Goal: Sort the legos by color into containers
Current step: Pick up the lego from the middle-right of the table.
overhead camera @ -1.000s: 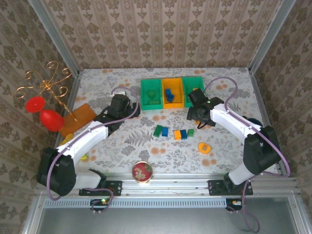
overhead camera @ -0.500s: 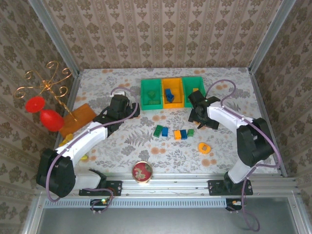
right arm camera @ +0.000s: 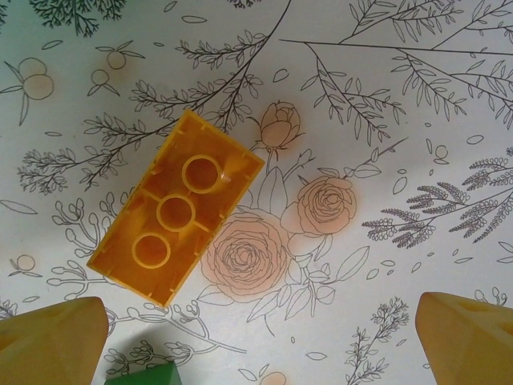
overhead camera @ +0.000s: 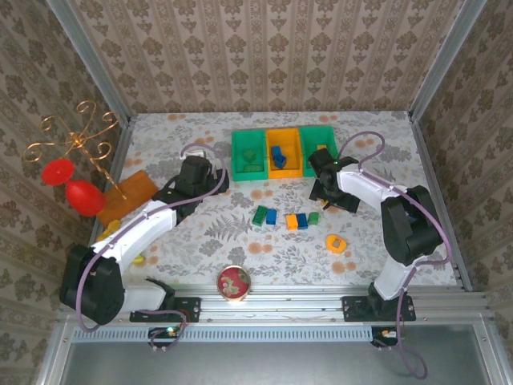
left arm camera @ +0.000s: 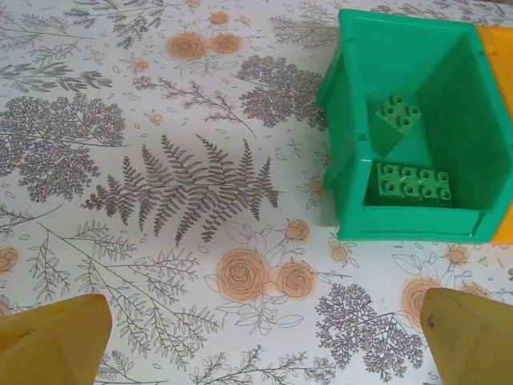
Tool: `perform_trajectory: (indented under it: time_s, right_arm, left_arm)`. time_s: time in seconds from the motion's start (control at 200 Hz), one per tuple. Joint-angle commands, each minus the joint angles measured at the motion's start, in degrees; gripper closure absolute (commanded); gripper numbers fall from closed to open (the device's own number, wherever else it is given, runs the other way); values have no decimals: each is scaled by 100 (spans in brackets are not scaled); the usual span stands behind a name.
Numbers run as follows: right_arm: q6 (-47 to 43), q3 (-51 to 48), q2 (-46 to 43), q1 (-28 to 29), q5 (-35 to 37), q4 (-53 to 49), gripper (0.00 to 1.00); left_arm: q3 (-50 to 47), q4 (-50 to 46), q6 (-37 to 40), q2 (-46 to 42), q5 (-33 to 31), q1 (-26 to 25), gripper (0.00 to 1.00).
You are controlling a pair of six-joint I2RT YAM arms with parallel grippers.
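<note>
Three bins stand in a row at the back: a green bin (overhead camera: 248, 156) (left arm camera: 409, 128) holding two green bricks (left arm camera: 413, 180), an orange bin (overhead camera: 282, 152) with blue bricks, and another green bin (overhead camera: 317, 148). Five loose legos lie in a line mid-table, from a green one (overhead camera: 260, 214) to a green one (overhead camera: 313, 217). My left gripper (overhead camera: 210, 178) (left arm camera: 264, 341) is open just left of the first green bin. My right gripper (overhead camera: 327, 191) (right arm camera: 256, 337) is open above an upturned orange-yellow brick (right arm camera: 176, 228), which lies apart from both fingers.
A round red-lidded tin (overhead camera: 234, 282) sits at the front edge. A flat orange sheet (overhead camera: 128, 195) and red balls on a gold stand (overhead camera: 70, 184) are at the left. A yellow piece (overhead camera: 336, 243) lies front right. A green corner (right arm camera: 148, 375) shows below the brick.
The right arm's elbow has swung in toward the left while its gripper stayed near the right green bin. The left arm has not moved.
</note>
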Motion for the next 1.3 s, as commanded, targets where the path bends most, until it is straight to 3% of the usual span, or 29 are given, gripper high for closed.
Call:
perform_trajectory:
  time_s: [0.0, 0.93, 1.295]
  right_arm:
    - [99, 202, 171, -61, -77, 43, 0]
    - [-94, 544, 895, -256, -443, 580, 0]
    - [-139, 483, 1083, -289, -559, 765, 20]
  left_arm:
    - [16, 22, 22, 46, 49, 41, 0]
    - [22, 20, 13, 74, 95, 58, 0]
    - [-18, 10, 6, 47, 75, 67, 0]
